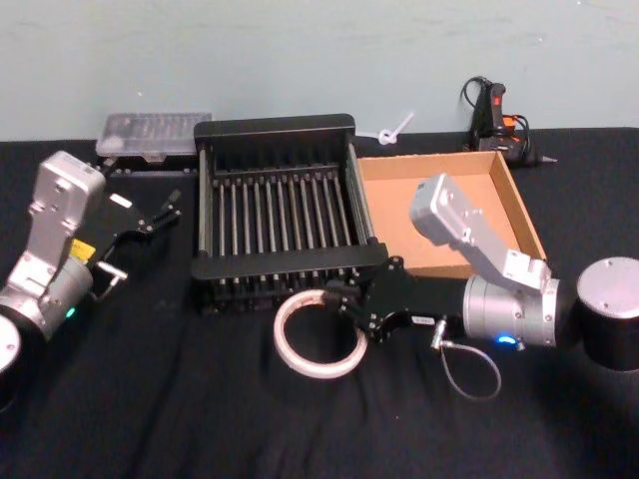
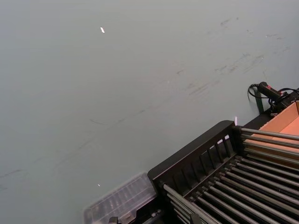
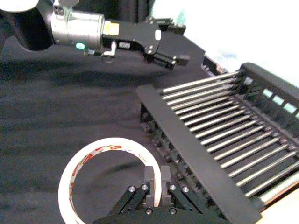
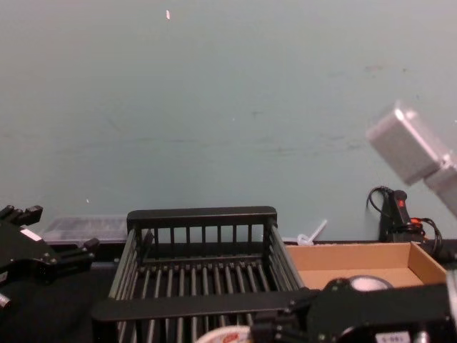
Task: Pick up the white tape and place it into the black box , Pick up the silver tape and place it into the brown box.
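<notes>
Pale green wall behind, matte black cloth over the table (image 1: 150, 399). Black box (image 1: 280, 205) sits centre: hard plastic crate, thick rims, floor of parallel round bars, slatted end walls. Brown box (image 1: 499, 190) is just beside it on the robot's right, a shallow cardboard tray with low walls and the silver tape inside (its near edge is hidden behind the right arm).

Right gripper (image 1: 334, 299) reaches across in front of the crate's near rim. In the right wrist view its two flat pads (image 3: 149, 179) are pinched on the band of the white tape (image 3: 77, 172), one inside the ring, one outside. The tape is a wide thin white hoop with red print on the inner core, low over the cloth just in front of the crate; can't tell if it touches the cloth.

Left gripper (image 1: 165, 212) hangs left of the crate, fingers spread, holding nothing.

Clear ribbed plastic case (image 1: 150, 133) lies behind it by the wall.
</notes>
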`<state>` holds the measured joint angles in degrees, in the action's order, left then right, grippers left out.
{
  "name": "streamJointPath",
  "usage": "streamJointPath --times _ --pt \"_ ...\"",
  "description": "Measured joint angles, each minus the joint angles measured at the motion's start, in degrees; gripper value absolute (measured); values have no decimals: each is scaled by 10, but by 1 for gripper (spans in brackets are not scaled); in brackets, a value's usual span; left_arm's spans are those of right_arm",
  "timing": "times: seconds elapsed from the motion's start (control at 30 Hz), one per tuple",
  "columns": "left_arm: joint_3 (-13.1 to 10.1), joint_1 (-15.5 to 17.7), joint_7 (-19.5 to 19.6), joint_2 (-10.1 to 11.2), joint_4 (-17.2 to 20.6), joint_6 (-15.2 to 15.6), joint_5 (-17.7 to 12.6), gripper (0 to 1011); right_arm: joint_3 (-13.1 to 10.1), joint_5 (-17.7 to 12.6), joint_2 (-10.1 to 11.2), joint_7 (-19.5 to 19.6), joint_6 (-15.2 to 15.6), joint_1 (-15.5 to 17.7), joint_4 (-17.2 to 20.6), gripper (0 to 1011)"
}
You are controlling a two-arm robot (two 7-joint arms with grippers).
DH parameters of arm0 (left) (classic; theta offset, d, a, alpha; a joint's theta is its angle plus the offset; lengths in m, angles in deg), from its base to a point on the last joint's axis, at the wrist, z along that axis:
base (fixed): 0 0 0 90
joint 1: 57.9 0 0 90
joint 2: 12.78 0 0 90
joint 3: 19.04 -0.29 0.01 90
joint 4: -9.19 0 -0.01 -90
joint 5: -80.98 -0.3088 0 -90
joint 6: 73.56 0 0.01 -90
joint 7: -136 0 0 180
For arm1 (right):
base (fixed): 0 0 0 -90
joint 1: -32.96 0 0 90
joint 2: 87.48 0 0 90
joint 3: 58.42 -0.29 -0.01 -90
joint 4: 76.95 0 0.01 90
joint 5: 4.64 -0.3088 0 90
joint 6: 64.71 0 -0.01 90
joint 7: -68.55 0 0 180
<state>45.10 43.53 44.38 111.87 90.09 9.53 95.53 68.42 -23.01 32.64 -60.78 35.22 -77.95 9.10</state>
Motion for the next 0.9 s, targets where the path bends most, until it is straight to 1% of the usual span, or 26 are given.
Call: streamJointPath --times 0.2,0.47,0.53,0.67,0.7,0.73,0.9 --pt "0 0 0 0 0 0 0 1001 -12 -13 7 7 -6 -6 11 91" --pt "0 0 0 0 0 0 0 1001 -21 -22 6 19 -11 -22 12 91" --pt "0 0 0 0 0 0 0 1001 -24 -24 3 24 -10 -28 8 91" --pt "0 0 0 0 0 0 0 1001 -29 -24 -8 40 -1 -41 -1 91" --pt "0 0 0 0 0 0 0 1001 -31 -24 -13 48 6 -46 -5 91" --pt "0 0 0 0 0 0 0 1001 -31 -24 -13 48 6 -46 -5 91" --pt "0 0 0 0 0 0 0 1001 -35 -23 -34 71 30 -70 -29 91"
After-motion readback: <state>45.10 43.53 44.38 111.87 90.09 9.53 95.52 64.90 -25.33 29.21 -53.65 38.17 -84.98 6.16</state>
